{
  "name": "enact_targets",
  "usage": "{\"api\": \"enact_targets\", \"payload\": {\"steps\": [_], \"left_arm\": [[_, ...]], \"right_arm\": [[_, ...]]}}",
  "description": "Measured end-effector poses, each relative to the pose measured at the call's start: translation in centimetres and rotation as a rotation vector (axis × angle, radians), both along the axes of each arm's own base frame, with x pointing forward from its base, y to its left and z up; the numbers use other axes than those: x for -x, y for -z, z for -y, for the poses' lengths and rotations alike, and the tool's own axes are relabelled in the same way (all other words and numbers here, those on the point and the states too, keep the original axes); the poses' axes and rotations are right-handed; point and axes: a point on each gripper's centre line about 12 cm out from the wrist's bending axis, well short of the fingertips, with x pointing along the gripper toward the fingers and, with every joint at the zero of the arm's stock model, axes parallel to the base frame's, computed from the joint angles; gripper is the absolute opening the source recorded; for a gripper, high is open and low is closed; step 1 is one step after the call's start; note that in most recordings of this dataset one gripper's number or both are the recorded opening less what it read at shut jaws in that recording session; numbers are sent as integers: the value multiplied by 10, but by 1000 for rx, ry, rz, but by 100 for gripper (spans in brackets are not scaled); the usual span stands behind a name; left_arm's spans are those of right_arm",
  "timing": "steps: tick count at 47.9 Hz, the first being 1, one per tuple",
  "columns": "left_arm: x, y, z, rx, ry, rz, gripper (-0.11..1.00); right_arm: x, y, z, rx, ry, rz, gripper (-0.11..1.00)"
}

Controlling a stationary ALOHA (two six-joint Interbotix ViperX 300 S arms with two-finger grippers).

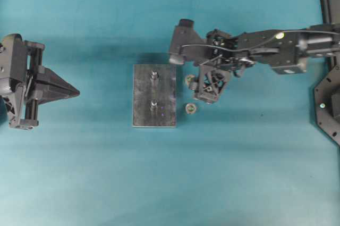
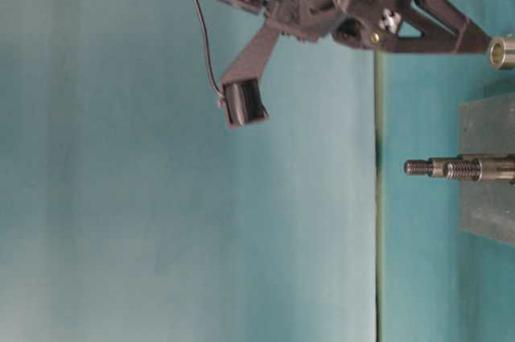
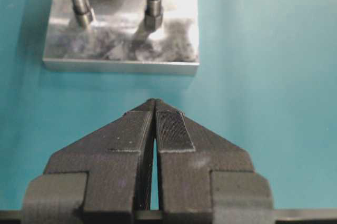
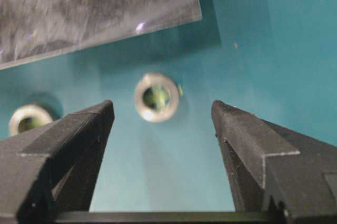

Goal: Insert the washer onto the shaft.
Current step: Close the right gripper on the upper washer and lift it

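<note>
The task is at its start: neither washer is on a shaft. The plate [image 1: 154, 95] sits mid-table with 2 shafts standing on it, the far shaft [image 1: 154, 75] and the near shaft [image 1: 153, 104], both bare as far as the overhead and left wrist views show.

2 washers lie flat on the table just right of the plate. The near washer [image 1: 190, 109] lies clear of the arm; the far washer [image 1: 188, 80] lies just left of the right gripper [image 1: 208, 100].

In the right wrist view, the right gripper's jaws stand wide apart and hold nothing, with one washer [image 4: 156, 97] on the table ahead, between the fingers. The left gripper [image 1: 74, 92] rests well left of the plate, jaws pressed together and empty.

Still to do, I judge: close on a washer, lift it, carry it over a shaft and lower it on.
</note>
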Motion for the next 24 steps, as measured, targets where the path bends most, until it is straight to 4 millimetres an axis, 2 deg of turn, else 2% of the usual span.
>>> {"api": "enact_targets", "payload": {"steps": [11,24], "left_arm": [[0,0,0,3,-2,1,0],[0,0,0,4,-2,0,0]], "right_arm": [[-2,11,1,3,-11,-29,78],[-8,15,3,4,-12,-32,73]]}}
